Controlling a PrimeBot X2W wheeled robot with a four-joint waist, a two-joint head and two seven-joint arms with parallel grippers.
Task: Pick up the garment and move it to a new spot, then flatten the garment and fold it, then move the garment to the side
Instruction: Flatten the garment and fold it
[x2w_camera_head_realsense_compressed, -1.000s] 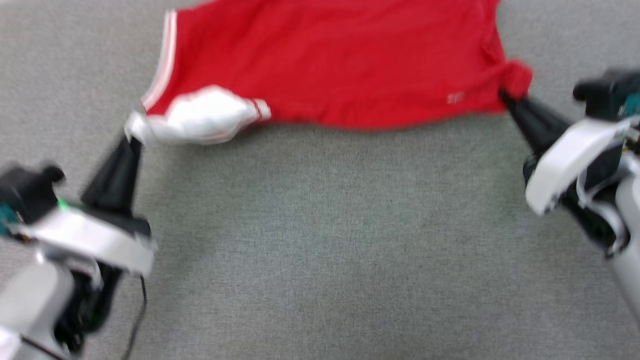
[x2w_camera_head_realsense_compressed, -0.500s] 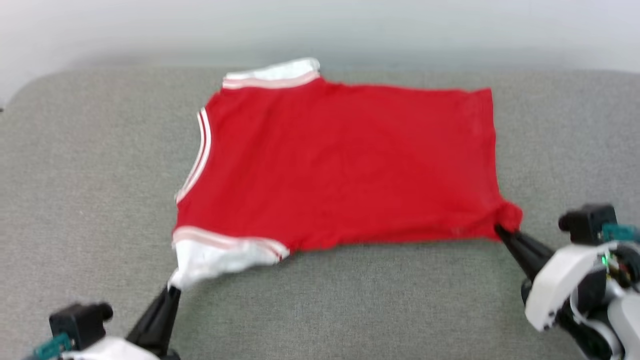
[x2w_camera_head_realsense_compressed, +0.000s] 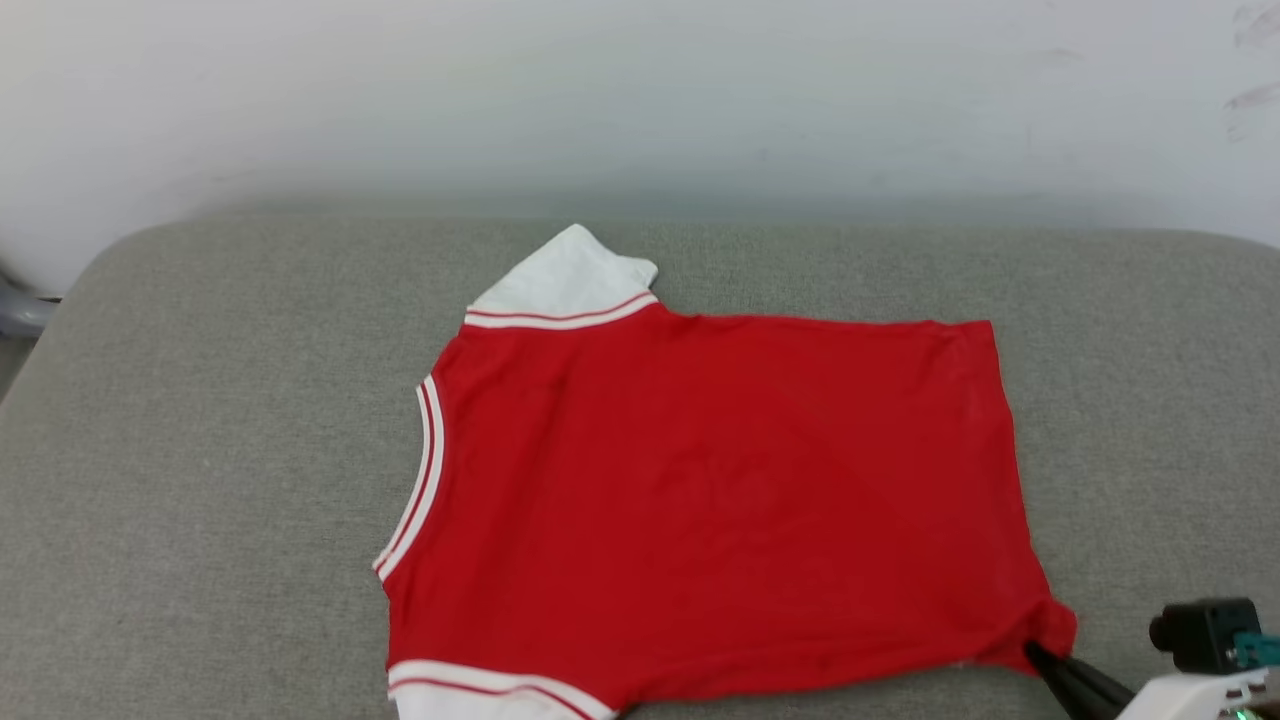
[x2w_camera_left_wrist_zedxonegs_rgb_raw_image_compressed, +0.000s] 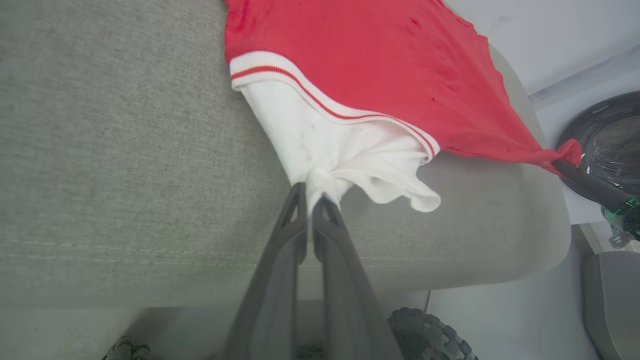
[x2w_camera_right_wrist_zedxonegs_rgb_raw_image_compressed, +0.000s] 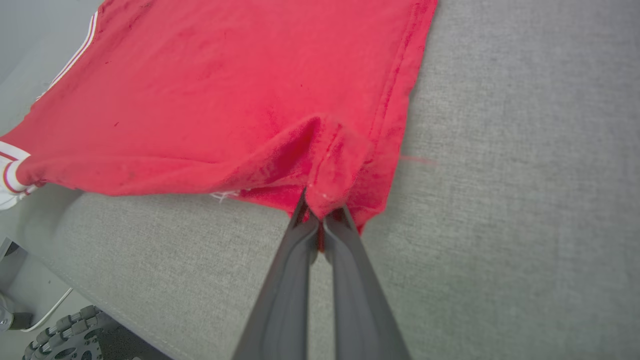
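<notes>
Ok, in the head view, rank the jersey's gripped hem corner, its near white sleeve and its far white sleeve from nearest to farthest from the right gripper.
1. Gripped hem corner: lower right, pinched in the shut right gripper.
2. Near white sleeve: bottom edge, left of centre.
3. Far white sleeve: at the back, diagonally across the jersey.

A grey padded bench (x2w_camera_head_realsense_compressed: 200, 420) bears the garment (x2w_camera_head_realsense_compressed: 700, 500), spread flat.
</notes>
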